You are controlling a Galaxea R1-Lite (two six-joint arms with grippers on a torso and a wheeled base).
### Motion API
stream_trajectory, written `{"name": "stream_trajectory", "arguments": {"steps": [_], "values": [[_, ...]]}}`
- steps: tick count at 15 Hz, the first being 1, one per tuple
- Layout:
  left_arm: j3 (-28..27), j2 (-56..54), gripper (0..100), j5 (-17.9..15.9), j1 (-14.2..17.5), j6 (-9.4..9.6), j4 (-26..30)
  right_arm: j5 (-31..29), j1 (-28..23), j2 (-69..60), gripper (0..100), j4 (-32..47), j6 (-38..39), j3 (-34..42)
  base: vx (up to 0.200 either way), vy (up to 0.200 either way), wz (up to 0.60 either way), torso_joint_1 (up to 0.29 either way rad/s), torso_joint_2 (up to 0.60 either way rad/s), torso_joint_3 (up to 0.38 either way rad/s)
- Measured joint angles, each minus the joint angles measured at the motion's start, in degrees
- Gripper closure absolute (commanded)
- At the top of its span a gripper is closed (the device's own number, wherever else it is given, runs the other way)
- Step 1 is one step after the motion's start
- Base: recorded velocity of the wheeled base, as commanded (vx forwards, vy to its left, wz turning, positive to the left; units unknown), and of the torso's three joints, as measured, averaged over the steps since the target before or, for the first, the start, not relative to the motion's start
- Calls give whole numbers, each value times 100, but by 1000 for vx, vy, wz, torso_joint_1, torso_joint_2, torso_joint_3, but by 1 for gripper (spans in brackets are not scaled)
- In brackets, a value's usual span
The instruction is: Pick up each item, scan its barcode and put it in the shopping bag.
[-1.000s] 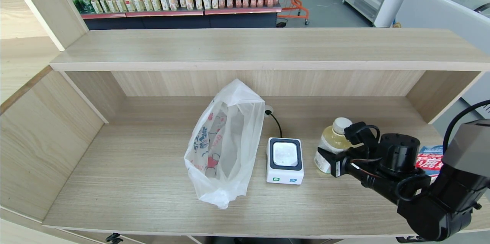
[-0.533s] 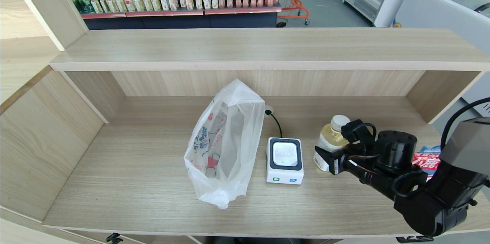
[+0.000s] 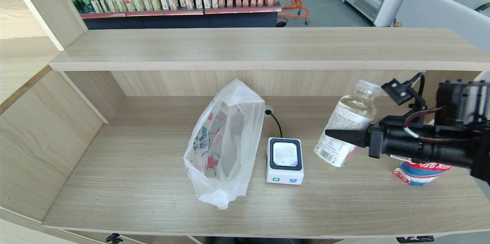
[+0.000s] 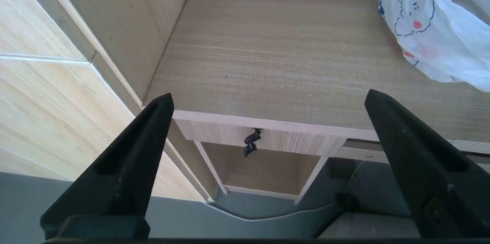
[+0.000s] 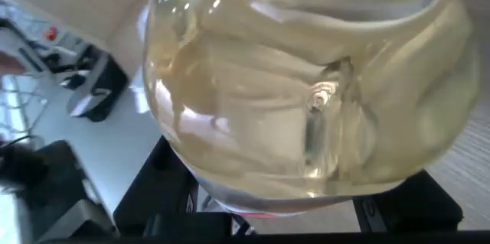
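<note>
Bottle (image 3: 350, 116) in R hand (image 3: 338, 133), tilted

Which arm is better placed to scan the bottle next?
Right. Its gripper holds the bottle lifted beside the scanner; the left gripper hangs open and empty by the counter's near edge.

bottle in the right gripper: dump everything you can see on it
The bottle is clear plastic, holding pale yellow liquid, with a whitish cap and a white printed label carrying a barcode near the base. It is tilted, cap up and away from the scanner, base lower and toward it. The right gripper is shut across the label band; nothing else touches the bottle, which appears held clear of the counter.
</note>
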Motion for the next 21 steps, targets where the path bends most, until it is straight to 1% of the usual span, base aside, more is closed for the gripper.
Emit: {"name": "stream_trajectory", "arguments": {"steps": [1,2,3,4,10,13,17,21], "values": [[0,0,0,0,0,0,1,658,-54,-358,100,288,107,-115,0,0,0,0,0,0],[0,0,0,2,0,0,0,1164,-74,-642,100,438,173,-167,0,0,0,0,0,0],[0,0,0,0,0,-2,0,1465,-11,-870,100,477,204,-162,0,0,0,0,0,0],[0,0,0,2,2,0,1,1608,96,-1011,100,512,215,-101,0,0,0,0,0,0],[0,0,0,2,0,-2,0,1780,678,-1137,100,519,304,-63,0,0,0,0,0,0],[0,0,0,0,0,-2,0,1802,901,-1148,100,486,964,-189,0,0,0,0,0,0],[0,0,0,0,0,-2,0,1810,1141,-1141,100,506,1026,-228,0,0,0,0,0,0],[0,0,0,0,2,0,1,1810,1218,-1128,100,503,1022,-215,0,0,0,0,0,0]]}}
